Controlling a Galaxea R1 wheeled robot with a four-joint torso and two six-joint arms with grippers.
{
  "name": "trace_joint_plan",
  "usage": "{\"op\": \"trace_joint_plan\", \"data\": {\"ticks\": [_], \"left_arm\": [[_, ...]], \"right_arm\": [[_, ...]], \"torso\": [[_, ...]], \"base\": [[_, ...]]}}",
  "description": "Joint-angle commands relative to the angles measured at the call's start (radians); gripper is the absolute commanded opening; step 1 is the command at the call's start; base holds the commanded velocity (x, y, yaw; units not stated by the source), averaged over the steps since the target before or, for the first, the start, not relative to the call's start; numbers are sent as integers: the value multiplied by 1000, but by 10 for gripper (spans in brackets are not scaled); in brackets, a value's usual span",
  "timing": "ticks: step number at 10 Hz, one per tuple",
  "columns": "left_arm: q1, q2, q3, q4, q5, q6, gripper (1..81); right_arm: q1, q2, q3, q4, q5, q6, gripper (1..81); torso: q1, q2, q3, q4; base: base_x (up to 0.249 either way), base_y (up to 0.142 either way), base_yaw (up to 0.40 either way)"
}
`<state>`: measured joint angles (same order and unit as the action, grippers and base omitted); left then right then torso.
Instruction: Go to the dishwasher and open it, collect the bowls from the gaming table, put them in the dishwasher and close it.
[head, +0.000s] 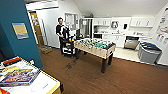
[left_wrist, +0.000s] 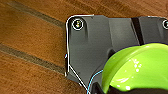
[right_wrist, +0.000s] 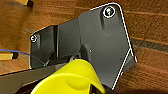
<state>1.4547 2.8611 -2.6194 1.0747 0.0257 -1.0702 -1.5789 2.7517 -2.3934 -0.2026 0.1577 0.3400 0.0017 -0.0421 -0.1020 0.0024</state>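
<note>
Nearest, at the lower left, board-game boxes (head: 17, 76) lie on a white, yellow-rimmed surface (head: 50, 86). Beyond it stands the football table (head: 96, 47), and the steel dishwasher (head: 131, 42) sits far right with its door open. A green bowl (left_wrist: 137, 67) shows by the left end effector and a yellow bowl (right_wrist: 72, 78) by the right; whether either grips, I cannot tell. Both look light, stiff, glossy and slippery; the rim seems the safest hold.
</note>
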Motion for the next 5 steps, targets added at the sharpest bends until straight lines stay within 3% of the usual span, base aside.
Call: {"op": "trace_joint_plan", "data": {"ticks": [1, 5], "left_arm": [[-47, -8, -2, 13, 45, 4, 10], [-44, 6, -4, 14, 48, 12, 10]], "right_arm": [[36, -11, 1, -17, -44, 2, 10], [36, -8, -1, -17, -55, -7, 10]], "torso": [[0, 0, 0, 0], [0, 0, 0, 0]], "base": [[0, 0, -396], [0, 0, -396]]}}
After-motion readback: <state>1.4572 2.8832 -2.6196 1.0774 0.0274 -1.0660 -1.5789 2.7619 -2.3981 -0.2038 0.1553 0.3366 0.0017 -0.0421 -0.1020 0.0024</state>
